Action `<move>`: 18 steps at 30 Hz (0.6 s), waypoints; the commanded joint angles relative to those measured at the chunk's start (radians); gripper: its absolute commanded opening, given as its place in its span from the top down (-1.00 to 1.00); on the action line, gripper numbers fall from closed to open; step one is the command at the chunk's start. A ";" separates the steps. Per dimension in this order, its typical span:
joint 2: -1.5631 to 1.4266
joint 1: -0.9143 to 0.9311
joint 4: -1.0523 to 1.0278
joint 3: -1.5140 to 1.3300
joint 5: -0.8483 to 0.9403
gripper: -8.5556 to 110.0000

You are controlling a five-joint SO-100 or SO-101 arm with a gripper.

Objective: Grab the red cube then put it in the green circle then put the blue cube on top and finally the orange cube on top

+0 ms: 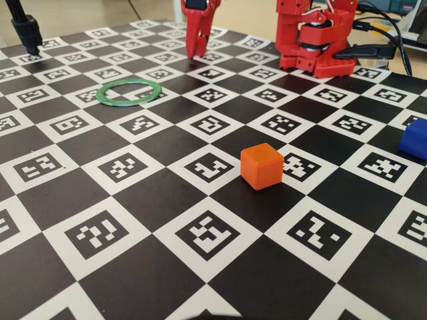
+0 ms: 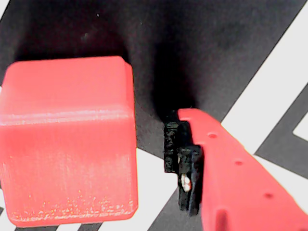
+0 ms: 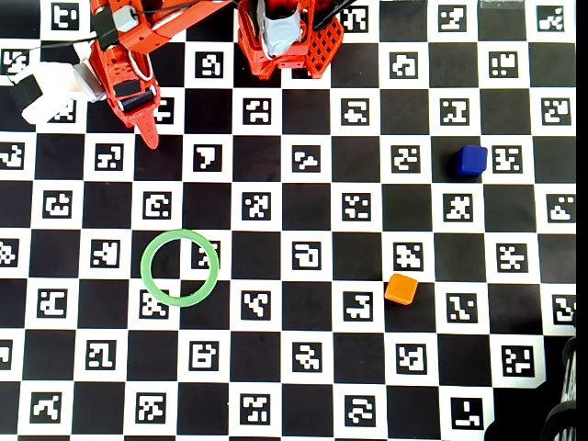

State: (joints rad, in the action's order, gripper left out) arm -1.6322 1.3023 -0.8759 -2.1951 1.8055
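Note:
The red cube (image 2: 67, 144) fills the left of the wrist view, resting across a black and a white square; it is hidden in the other views. One red finger (image 2: 226, 163) with a black pad stands right of it with a narrow gap, touching nothing. My gripper (image 2: 98, 144) is open; it points down at the board's far side (image 1: 198, 55), the upper left of the overhead view (image 3: 147, 138). The green circle (image 1: 127, 103) (image 3: 144, 267) lies empty. The orange cube (image 1: 262, 166) (image 3: 401, 288) and the blue cube (image 1: 415, 139) (image 3: 471, 159) sit apart on the board.
The arm's red base (image 1: 313, 40) (image 3: 280, 37) stands at the board's far edge with cables (image 1: 393, 40) beside it. A black stand (image 1: 27, 30) rises at the far left corner. A white camera mount is fixed to the gripper.

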 commanded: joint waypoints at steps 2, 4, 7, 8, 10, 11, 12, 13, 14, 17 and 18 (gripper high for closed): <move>-0.015 -0.011 0.011 0.081 -0.008 0.14; -0.015 -0.012 0.011 0.083 -0.008 0.14; -0.015 -0.014 0.014 0.083 -0.012 0.15; -0.017 -0.015 0.014 0.083 -0.014 0.16; -0.018 -0.020 0.014 0.086 -0.023 0.19; -0.018 -0.021 0.012 0.087 -0.026 0.20; -0.018 -0.023 0.012 0.087 -0.028 0.21; -0.018 -0.025 0.011 0.089 -0.029 0.24; -0.020 -0.026 0.008 0.091 -0.031 0.27; -0.021 -0.031 0.000 0.092 -0.034 0.42; -0.021 -0.031 -0.003 0.094 -0.032 0.48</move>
State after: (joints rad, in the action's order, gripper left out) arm -1.6322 1.2809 -0.8759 -2.1936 1.7733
